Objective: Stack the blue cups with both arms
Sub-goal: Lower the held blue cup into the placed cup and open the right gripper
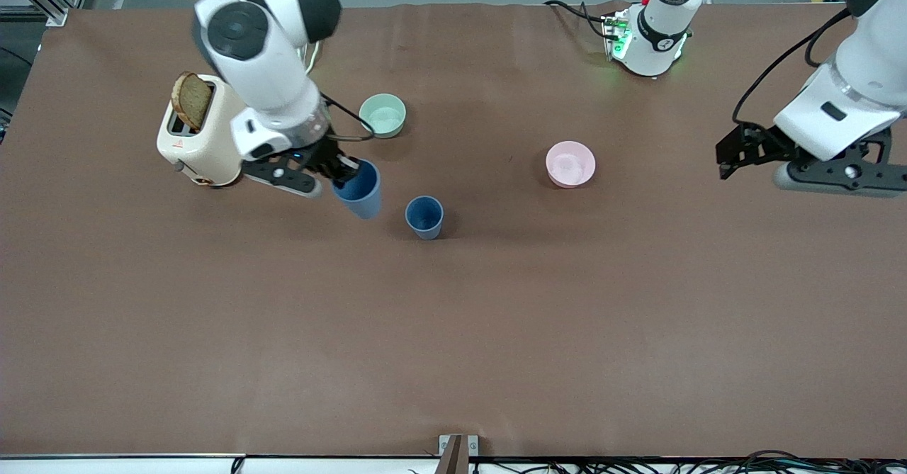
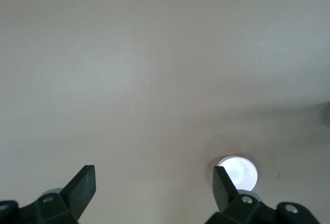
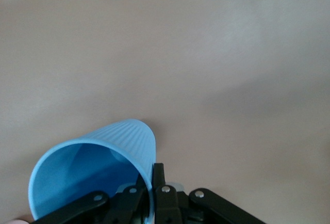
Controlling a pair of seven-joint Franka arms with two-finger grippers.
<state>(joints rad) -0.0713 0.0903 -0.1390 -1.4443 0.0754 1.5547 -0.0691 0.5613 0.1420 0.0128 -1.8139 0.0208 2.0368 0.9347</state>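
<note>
A brown counter point(image 1: 453, 332) is seen from a high front camera, with two white robot arms reaching in from its top edge.

The right pincer point(image 1: 345, 170) is closed on the rim of one blue cup point(image 1: 359, 190), one finger inside the mouth and the other against the outer wall. This held cup is tilted and raised over the counter, just beside the second blue cup point(image 1: 424, 217); the two cups are apart, not touching. In the right wrist view the held cup point(image 3: 98, 175) is shown with its mouth open toward the camera and its ribbed wall pinched between the black fingers point(image 3: 161, 193).

The second blue cup stands upright on the counter, empty, and serves here as the landmark. A mint-green bowl point(image 1: 382, 115) is set farther from the front camera than this cup. A pink bowl point(image 1: 570, 164) is set toward the left arm's end of the counter from the cup, and slightly farther from the camera. A cream toaster point(image 1: 200, 134) with a slice of brown bread point(image 1: 191, 100) standing in its slot is placed toward the right arm's end from the cup.

The left pincer point(image 1: 730, 152) is held over the counter's end, well apart from the cup, past the pink bowl. Its fingers are spread wide and nothing is held between them. In the left wrist view the pincer point(image 2: 153, 182) frames bare counter, and the pink bowl point(image 2: 238, 171) is glimpsed by one fingertip.
</note>
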